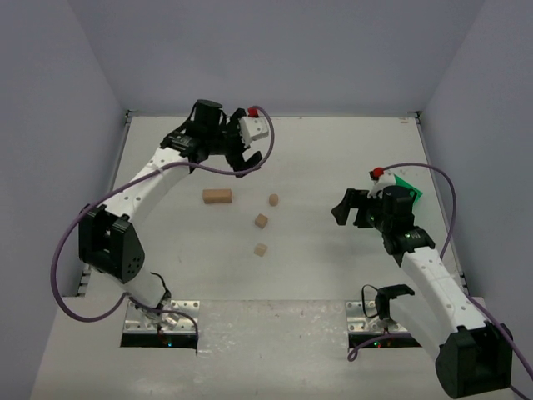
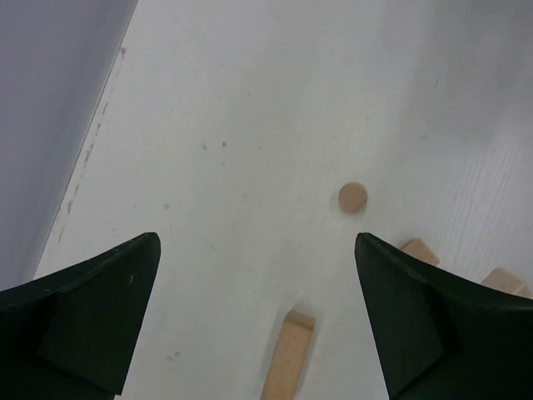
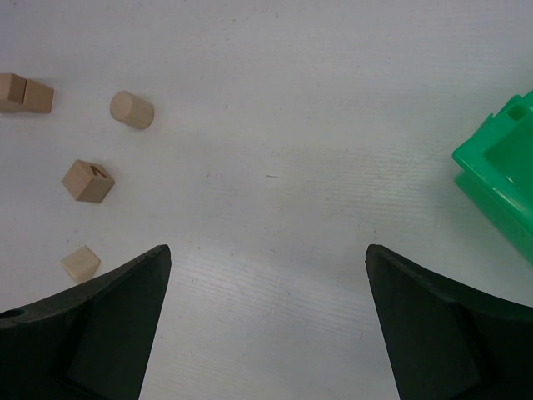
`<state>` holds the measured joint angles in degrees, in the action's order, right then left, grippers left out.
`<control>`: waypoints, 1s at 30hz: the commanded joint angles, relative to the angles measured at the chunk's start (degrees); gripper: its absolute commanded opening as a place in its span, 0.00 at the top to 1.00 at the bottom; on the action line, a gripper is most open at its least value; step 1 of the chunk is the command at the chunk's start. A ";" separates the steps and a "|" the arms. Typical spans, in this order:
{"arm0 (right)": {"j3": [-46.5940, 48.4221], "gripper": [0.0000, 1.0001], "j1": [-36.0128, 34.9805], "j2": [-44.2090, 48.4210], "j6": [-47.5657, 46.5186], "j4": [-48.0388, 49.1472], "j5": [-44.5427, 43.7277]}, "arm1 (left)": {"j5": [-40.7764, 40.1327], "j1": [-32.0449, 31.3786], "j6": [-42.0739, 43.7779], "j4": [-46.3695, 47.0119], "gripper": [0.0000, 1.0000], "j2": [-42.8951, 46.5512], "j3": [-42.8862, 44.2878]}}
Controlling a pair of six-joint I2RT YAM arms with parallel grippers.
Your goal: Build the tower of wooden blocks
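The wood block tower is unbuilt, its light-tan pieces lying apart on the white table. A longer bar (image 1: 216,196) lies left of a short round piece (image 1: 273,199) and two small cubes (image 1: 261,220) (image 1: 261,249). My left gripper (image 1: 252,162) hangs open above and just behind the bar (image 2: 287,354), holding nothing; the round piece (image 2: 352,197) lies ahead of it. My right gripper (image 1: 339,208) stands open and empty to the right of the blocks. Its view shows the bar (image 3: 25,93), the round piece (image 3: 132,110) and the cubes (image 3: 87,181) (image 3: 80,263) at far left.
A bright green plastic bin (image 1: 410,188) sits behind the right gripper, at the right edge of the right wrist view (image 3: 500,175). Grey walls enclose the table on the left, back and right.
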<state>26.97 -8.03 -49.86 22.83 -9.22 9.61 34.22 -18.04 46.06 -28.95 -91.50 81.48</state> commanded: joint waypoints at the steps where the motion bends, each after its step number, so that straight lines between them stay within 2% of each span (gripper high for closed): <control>1: -1.88 0.01 -0.14 2.85 1.66 1.81 1.43 | -8.61 -10.17 -21.02 8.74 0.00 -0.27 6.93; 5: -3.82 0.01 -0.14 6.15 2.80 0.40 1.05 | -6.13 -13.23 -23.72 6.09 0.00 -3.03 9.77; 7: -4.70 0.01 -0.14 8.27 3.90 -0.42 0.28 | -7.40 -14.93 -25.03 5.41 0.00 -4.31 9.15; 10: -6.48 0.01 -0.14 11.37 4.42 -1.00 -1.31 | -14.49 -18.42 -27.33 6.86 0.00 -5.93 6.94; 12: -7.38 0.01 -0.14 13.36 4.76 -0.81 -1.52 | -22.99 -22.90 -29.81 10.12 0.00 -8.09 5.65; 16: -7.98 0.01 -0.14 14.58 4.68 -1.74 -2.87 | -29.70 -30.89 -29.33 9.04 0.00 -11.99 6.60; 18: -8.87 0.01 -0.14 14.88 5.22 -1.21 -5.44 | -33.64 -33.88 -28.26 4.76 0.00 -16.09 13.39; 20: -9.85 0.01 -0.14 15.06 5.73 -0.37 -6.65 | -39.56 -34.52 -30.94 1.96 0.00 -19.48 22.67; 22: -10.10 0.01 -0.14 15.07 5.78 -0.03 -7.07 | -39.04 -34.52 -30.41 -3.79 0.00 -24.29 30.75; 24: -10.25 0.01 -0.14 15.68 7.09 -1.24 -9.28 | -37.67 -34.59 -32.00 -9.21 0.00 -29.08 45.31; 26: -10.82 0.01 -0.14 17.02 8.07 -2.78 -12.89 | -37.91 -34.52 -35.43 -12.61 0.00 -31.71 50.41; 28: -11.54 0.01 -0.14 18.57 10.16 -4.94 -18.07 | -40.57 -34.52 -38.81 -11.47 0.00 -30.03 47.61; 30: -11.76 0.01 -0.14 20.68 11.91 -6.34 -21.23 | -41.97 -34.52 -43.17 -5.19 0.00 -24.00 36.05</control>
<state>15.68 -8.14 -33.18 30.51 -13.72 -1.79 -2.76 -53.10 11.98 -35.88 -123.37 127.13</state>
